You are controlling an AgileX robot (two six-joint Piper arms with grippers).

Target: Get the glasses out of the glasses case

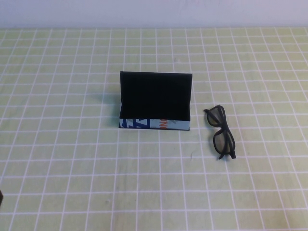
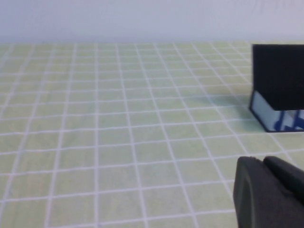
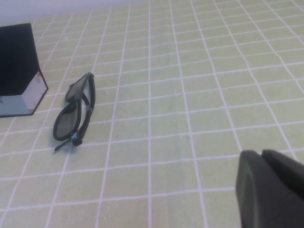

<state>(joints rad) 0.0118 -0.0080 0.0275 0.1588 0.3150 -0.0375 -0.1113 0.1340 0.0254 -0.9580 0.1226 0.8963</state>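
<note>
The glasses case [image 1: 155, 102] stands open in the middle of the table, its lid upright at the back and its light blue printed strip facing me. Its inside looks black and nothing shows in it. The black glasses [image 1: 222, 132] lie folded on the cloth just right of the case, apart from it. They also show in the right wrist view [image 3: 74, 113], with a case corner [image 3: 21, 71] beside them. The left wrist view shows the case's end [image 2: 279, 88]. My left gripper [image 2: 263, 161] is shut and empty, left of the case. My right gripper [image 3: 261, 154] is shut and empty, well clear of the glasses.
A yellow-green cloth with a white grid [image 1: 72, 159] covers the whole table. A pale wall [image 1: 154, 12] runs along the far edge. A small dark part of the left arm [image 1: 1, 197] shows at the near left edge.
</note>
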